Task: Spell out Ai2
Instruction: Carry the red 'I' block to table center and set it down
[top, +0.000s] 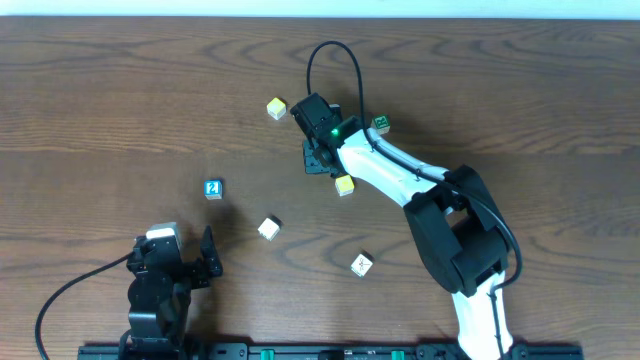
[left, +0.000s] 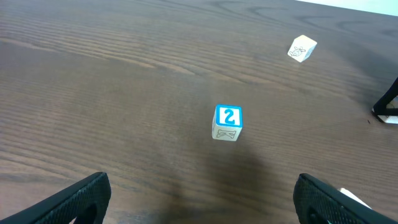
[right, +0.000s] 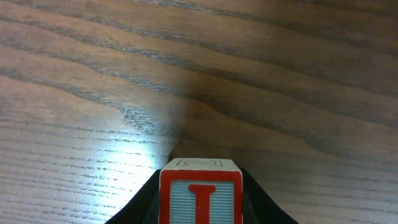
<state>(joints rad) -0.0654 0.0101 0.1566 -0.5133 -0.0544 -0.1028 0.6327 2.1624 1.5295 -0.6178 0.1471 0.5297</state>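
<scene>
My right gripper is shut on a red letter I block, held above the wood near the table's middle. A blue "2" block lies to the left; it also shows in the left wrist view, ahead of my left gripper. My left gripper is open and empty near the front left. Other blocks lie around: yellow ones at the back and beside the right gripper, a green one, and white ones.
The right arm reaches from the front right across the middle. A black cable loops above it. A white block shows far right in the left wrist view. The table's front rail runs along the bottom edge.
</scene>
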